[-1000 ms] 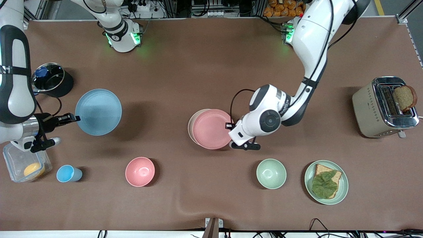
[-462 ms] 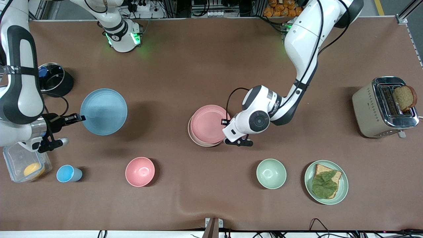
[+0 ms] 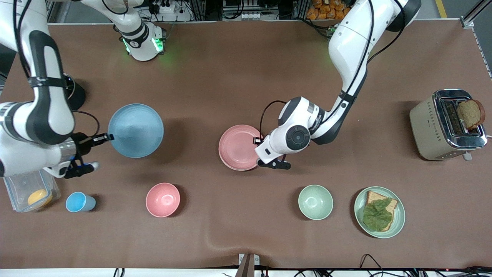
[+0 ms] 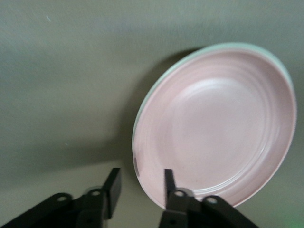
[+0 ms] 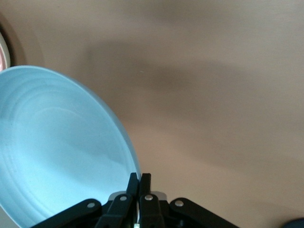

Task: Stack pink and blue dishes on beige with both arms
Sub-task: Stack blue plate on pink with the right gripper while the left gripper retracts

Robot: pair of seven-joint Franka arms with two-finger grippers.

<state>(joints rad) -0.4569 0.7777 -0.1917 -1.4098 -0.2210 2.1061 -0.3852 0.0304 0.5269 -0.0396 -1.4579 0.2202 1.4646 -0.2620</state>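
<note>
Now pink plate (image 3: 237, 147) flat on beige plate (image 4: 209, 50), left gripper (image 4: 141, 183) apart; right gripper (image 5: 138, 185) clamps blue plate (image 3: 135, 130) (tilted).

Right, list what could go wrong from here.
1. The right gripper pinches the blue plate by its rim alone, in the air; it could tilt or slip out.
2. The left gripper is open but straddles the pink plate's rim; pulling away could drag it off the beige plate.
3. The left arm sits by the stack, in the blue plate's way.
</note>
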